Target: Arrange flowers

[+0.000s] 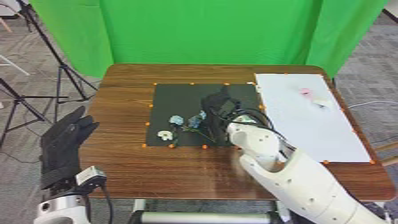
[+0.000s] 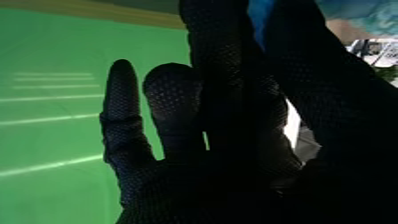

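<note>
My right hand (image 1: 218,104) is over the right part of the black mat (image 1: 191,92) in the head view, just right of a blue flower (image 1: 197,119). Left of that flower are a pale blue flower (image 1: 177,120) and a white flower (image 1: 165,135), with green stems on the mat. In the right wrist view, the fingers of my right hand (image 2: 213,90) are curled; a strip of blue shows between finger and thumb, and a pale blue flower (image 2: 369,12) lies beyond the thumb. My left hand (image 1: 64,142) is nearly closed beside the table's left edge.
A white sheet (image 1: 311,132) covers the right side of the brown table (image 1: 169,177), with a pink flower (image 1: 306,92) and a whitish flower (image 1: 322,103) on it. Orange dots line the mat. A green backdrop (image 1: 209,35) hangs behind.
</note>
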Available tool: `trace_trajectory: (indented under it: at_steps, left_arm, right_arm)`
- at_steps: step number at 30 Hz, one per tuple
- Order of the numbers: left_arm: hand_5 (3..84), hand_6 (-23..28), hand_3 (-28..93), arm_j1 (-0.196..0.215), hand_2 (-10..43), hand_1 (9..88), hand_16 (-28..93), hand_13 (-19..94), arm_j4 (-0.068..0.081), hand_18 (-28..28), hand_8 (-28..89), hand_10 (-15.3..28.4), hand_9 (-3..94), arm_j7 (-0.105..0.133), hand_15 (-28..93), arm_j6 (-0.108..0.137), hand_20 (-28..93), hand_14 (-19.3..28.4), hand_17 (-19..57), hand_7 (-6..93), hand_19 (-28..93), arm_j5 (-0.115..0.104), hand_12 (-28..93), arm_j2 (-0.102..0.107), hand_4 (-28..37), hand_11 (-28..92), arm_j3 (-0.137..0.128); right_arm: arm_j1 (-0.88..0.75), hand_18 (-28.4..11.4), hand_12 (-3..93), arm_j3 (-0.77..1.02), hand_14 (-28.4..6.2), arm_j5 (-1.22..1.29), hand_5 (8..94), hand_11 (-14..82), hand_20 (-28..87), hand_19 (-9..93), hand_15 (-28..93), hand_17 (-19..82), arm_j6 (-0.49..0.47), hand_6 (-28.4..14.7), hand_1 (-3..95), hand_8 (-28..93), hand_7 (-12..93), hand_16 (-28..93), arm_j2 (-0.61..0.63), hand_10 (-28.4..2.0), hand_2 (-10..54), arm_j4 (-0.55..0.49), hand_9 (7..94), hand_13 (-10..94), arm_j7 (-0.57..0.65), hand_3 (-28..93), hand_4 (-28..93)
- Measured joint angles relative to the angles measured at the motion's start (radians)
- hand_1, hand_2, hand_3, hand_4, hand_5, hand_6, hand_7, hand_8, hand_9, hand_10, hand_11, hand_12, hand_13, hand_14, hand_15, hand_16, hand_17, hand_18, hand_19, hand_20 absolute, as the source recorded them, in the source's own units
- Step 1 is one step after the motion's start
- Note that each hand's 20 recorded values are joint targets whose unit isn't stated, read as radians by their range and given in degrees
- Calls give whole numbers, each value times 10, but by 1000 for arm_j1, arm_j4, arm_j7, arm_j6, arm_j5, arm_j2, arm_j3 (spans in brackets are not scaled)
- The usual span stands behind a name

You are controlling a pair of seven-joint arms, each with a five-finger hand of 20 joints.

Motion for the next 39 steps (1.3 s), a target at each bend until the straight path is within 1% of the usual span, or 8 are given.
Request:
trace_trajectory:
  at_steps: [5, 8, 11, 15, 24, 39]
  left_arm:
    - [435, 128, 822, 0, 35, 266, -191, 272, 0, 230, -105, 212, 357, 0, 695, 0, 178, 283, -80, 162, 568, 0, 76, -2, -176, 429, 0]
    - [436, 128, 822, 0, 35, 267, -191, 272, 1, 230, -105, 211, 357, 1, 696, 0, 178, 283, -80, 162, 568, 0, 76, -2, -176, 429, 1]
    - [436, 128, 823, 0, 34, 267, -191, 272, 1, 230, -105, 211, 357, 1, 695, 0, 178, 284, -80, 161, 568, 0, 76, -2, -176, 429, 1]
    - [436, 128, 822, 0, 35, 268, -191, 272, 1, 230, -105, 212, 357, -2, 695, 0, 178, 284, -80, 161, 568, 3, 75, -4, -178, 429, 0]
    - [435, 128, 822, 0, 35, 268, -191, 272, 1, 230, -105, 211, 357, -7, 696, 0, 178, 283, -80, 161, 568, 8, 76, -9, -177, 429, 0]
    - [436, 128, 824, 0, 33, 267, -190, 272, 1, 230, -104, 212, 357, -7, 695, -2, 179, 283, -80, 162, 568, 11, 75, -12, -177, 429, -1]
  right_arm:
    - [-2, -237, 354, -5, -116, -4, 749, 264, 333, 697, 814, 107, -7, -3, 467, 2, 299, 293, -2, -84, -95, 0, 809, 621, 2, 783, -283]
    - [6, -240, 351, -28, -116, 8, 752, 273, 334, 698, 815, 109, -2, -3, 466, 3, 295, 290, 2, -86, -95, 5, 810, 624, 26, 780, -283]
    - [18, -240, 346, -54, -115, 28, 756, 279, 334, 698, 815, 111, 21, -4, 467, 6, 294, 288, 9, -87, -95, 11, 811, 627, 56, 778, -283]
    - [23, -242, 343, -57, -115, 35, 757, 284, 335, 699, 816, 112, 55, -4, 467, 10, 292, 288, 12, -87, -95, 12, 811, 628, 63, 776, -283]
    - [46, -243, 338, -72, -116, 54, 764, 293, 337, 700, 816, 114, 95, -5, 469, 11, 288, 290, 18, -88, -95, 12, 812, 632, 82, 774, -283]
    - [59, -246, 343, -77, -120, 60, 766, 286, 340, 701, 816, 113, 65, -7, 475, 15, 282, 293, 40, -88, -95, 22, 814, 631, 136, 773, -283]
